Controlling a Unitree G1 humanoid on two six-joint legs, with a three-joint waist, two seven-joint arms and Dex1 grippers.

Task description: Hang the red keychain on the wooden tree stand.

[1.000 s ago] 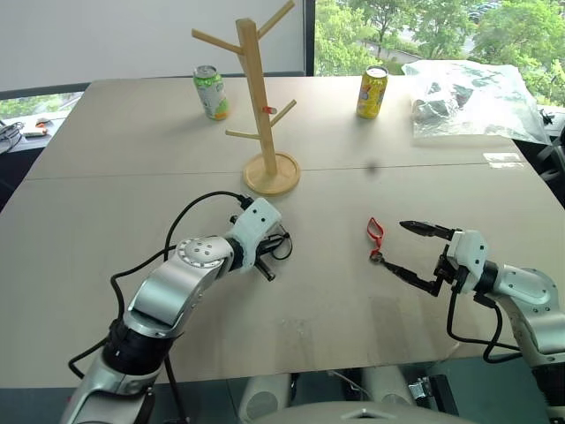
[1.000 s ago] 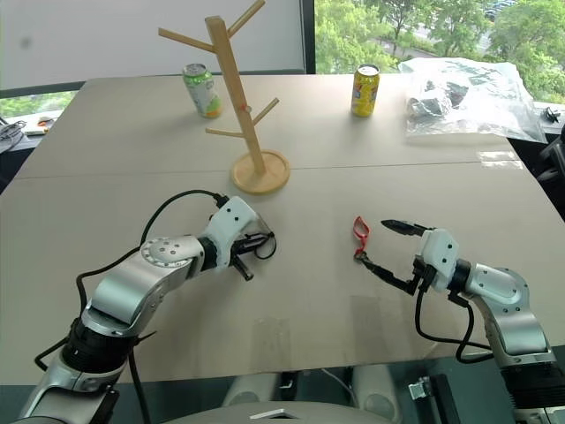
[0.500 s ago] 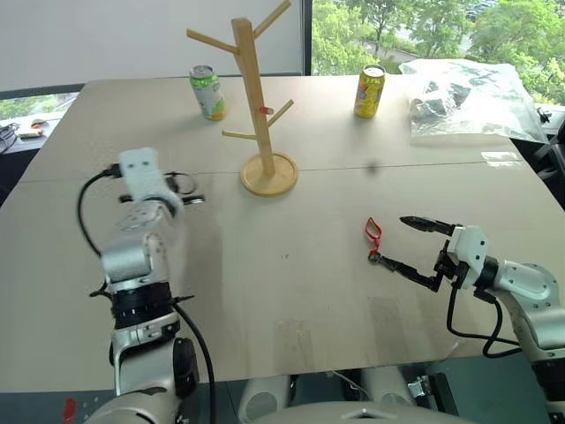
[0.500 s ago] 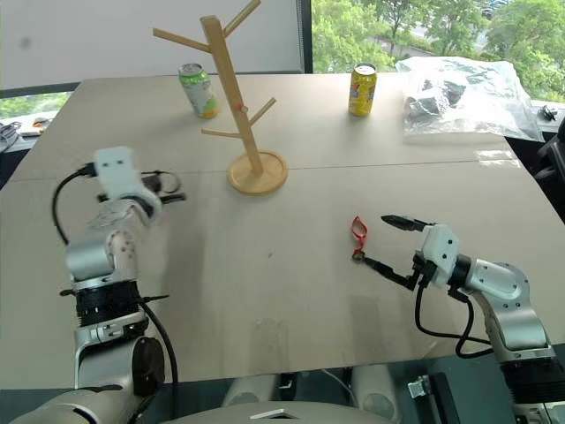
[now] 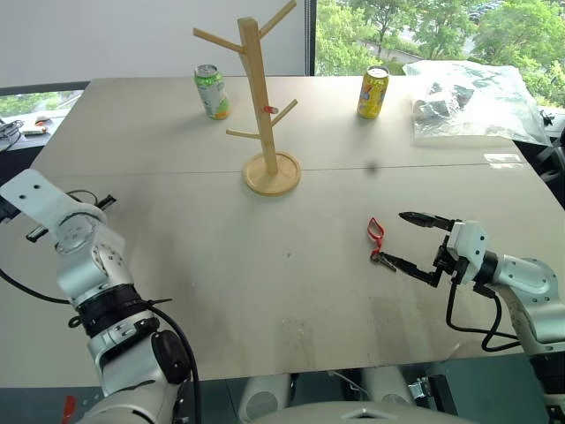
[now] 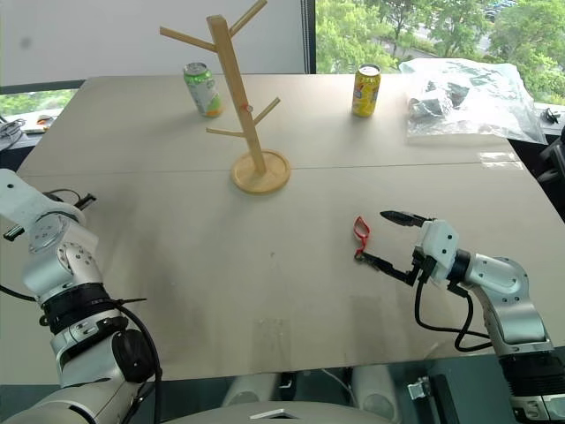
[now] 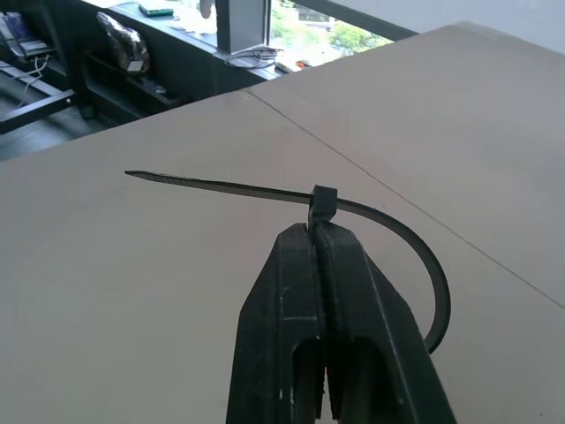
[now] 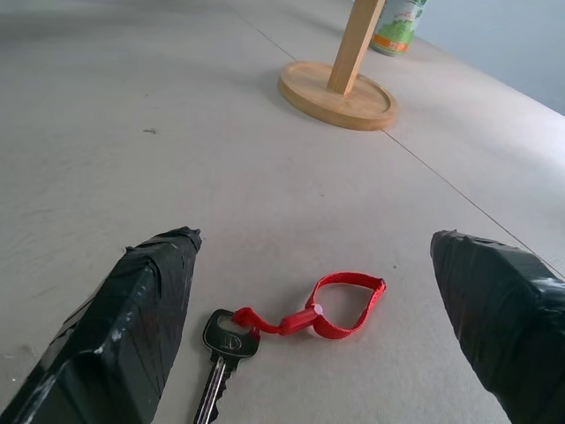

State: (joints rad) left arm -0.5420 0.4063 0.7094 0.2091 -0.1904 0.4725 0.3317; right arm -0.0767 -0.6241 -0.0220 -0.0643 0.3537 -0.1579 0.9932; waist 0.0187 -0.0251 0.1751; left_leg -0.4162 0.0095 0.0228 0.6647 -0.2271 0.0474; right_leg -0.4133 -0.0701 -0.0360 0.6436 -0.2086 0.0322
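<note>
The red keychain [image 5: 376,232] lies flat on the table, its small key [image 8: 225,340] at the near end of the red strap [image 8: 342,305]. My right gripper [image 5: 393,237] stands open and level just to the right of it, one finger on each side, touching nothing. The wooden tree stand [image 5: 259,97] rises at the table's middle back on its round base [image 5: 272,173]. My left gripper [image 7: 311,231] is far out at the left edge of the table, shut on a black zip-tie loop [image 7: 388,231].
A green can [image 5: 210,91] stands left of the stand and a yellow can [image 5: 372,91] right of it. A crumpled clear plastic bag [image 5: 472,97] lies at the back right. A seam [image 5: 132,173] crosses the table.
My left arm has swung from the table's middle out to the far left, carrying the black zip-tie loop. The right gripper and the keychain have stayed put.
</note>
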